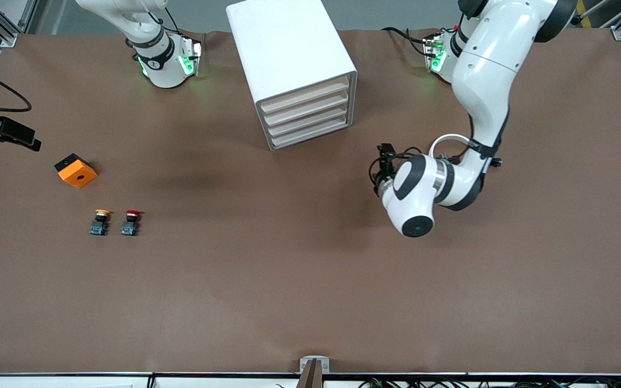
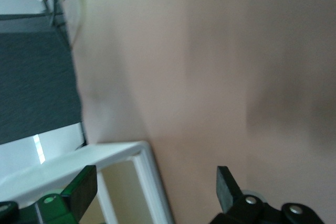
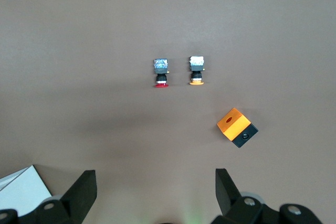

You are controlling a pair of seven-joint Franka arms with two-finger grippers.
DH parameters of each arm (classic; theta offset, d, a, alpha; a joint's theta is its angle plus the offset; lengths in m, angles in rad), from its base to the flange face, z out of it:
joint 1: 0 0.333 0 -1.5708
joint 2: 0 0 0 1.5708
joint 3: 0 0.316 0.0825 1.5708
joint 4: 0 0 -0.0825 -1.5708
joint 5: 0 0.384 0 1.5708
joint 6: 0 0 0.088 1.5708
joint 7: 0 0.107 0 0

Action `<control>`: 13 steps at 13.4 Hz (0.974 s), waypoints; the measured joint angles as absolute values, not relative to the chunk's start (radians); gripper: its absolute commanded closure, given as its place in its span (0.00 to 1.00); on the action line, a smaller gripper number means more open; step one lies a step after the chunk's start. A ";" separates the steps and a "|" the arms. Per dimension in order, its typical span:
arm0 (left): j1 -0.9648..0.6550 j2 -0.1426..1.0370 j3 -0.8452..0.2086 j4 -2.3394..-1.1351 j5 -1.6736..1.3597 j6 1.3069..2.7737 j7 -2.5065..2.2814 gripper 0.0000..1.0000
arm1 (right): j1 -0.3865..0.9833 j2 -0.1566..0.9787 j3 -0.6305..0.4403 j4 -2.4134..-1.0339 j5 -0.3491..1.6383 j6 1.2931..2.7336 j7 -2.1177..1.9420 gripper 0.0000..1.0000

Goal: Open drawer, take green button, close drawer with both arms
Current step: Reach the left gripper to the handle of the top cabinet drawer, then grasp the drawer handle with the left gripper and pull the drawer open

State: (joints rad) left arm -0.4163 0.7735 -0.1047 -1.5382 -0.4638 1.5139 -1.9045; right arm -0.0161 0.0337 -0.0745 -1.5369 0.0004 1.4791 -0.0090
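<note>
Bright light from above; soft shadows lie on the brown table (image 1: 289, 280). The left wrist view looks blurry.

Two glossy white arms (image 1: 483, 81) with black joint bands carry black cabling and green-lit bases; the left pincer (image 2: 156, 190) shows black fingers (image 2: 227, 184), silver screws and a green-tinted mount.

The cabinet (image 1: 294, 70) was placed between the arms' bases. Toward the right arm's end, a box (image 1: 75, 171) was set, with two buttons (image 1: 100, 222) (image 1: 131, 222) side by side nearer the front camera.
</note>
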 measured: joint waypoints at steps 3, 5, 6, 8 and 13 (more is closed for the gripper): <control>-0.474 0.817 -0.105 -1.539 -0.598 1.479 -1.988 0.00 | -0.016 0.034 -0.075 -1.537 0.000 1.479 -0.009 0.00; -0.507 0.839 -0.106 -1.539 -0.671 1.475 -2.042 0.06 | -0.016 0.034 -0.074 -1.537 0.000 1.479 -0.009 0.00; -0.522 0.845 -0.106 -1.539 -0.699 1.475 -2.071 0.12 | -0.016 0.034 -0.074 -1.537 0.000 1.479 -0.009 0.00; -0.542 0.849 -0.106 -1.539 -0.721 1.473 -2.117 0.20 | -0.016 0.034 -0.074 -1.537 0.000 1.480 -0.009 0.00; -0.593 0.872 -0.106 -1.539 -0.764 1.470 -2.173 0.29 | -0.016 0.034 -0.074 -1.537 0.000 1.481 -0.009 0.00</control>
